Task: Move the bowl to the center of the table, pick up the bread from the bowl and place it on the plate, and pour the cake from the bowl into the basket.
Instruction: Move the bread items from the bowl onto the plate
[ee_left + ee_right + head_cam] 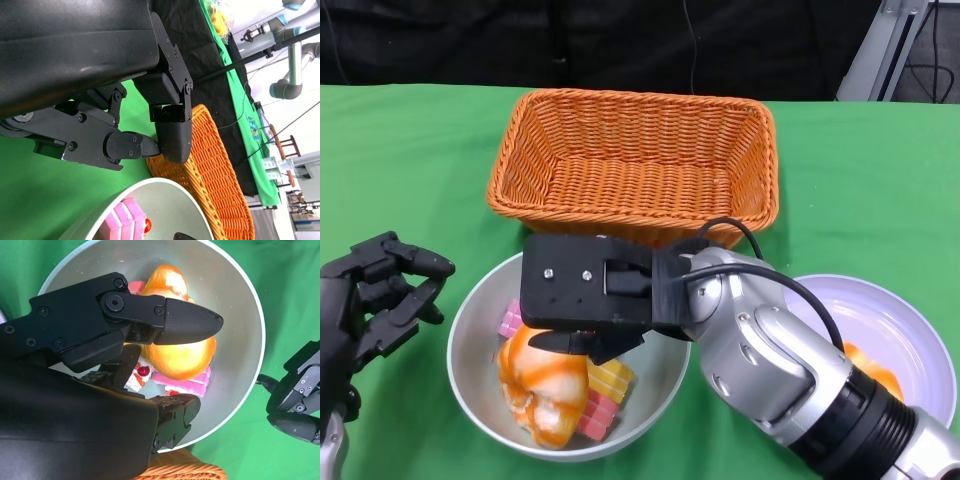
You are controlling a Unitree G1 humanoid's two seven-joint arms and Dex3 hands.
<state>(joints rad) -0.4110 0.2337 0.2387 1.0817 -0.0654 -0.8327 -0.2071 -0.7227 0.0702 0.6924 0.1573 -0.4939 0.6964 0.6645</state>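
Note:
A grey bowl (472,368) sits near the table's front, left of centre. In it lie a glazed orange bread (545,385) and pink and yellow cake pieces (605,385). My right hand (590,295) reaches down into the bowl from the right. In the right wrist view its fingers (185,320) spread over and beside the bread (182,360) without closing on it. The bread rests on the cake (187,385). My left hand (380,295) hovers just left of the bowl, fingers loosely bent and holding nothing. The white plate (905,320) lies at the right, partly behind my right forearm.
An orange wicker basket (635,160) stands right behind the bowl, its near wall close to my right hand. An orange piece (875,372) lies on the plate beside my forearm. Green cloth covers the table (400,170).

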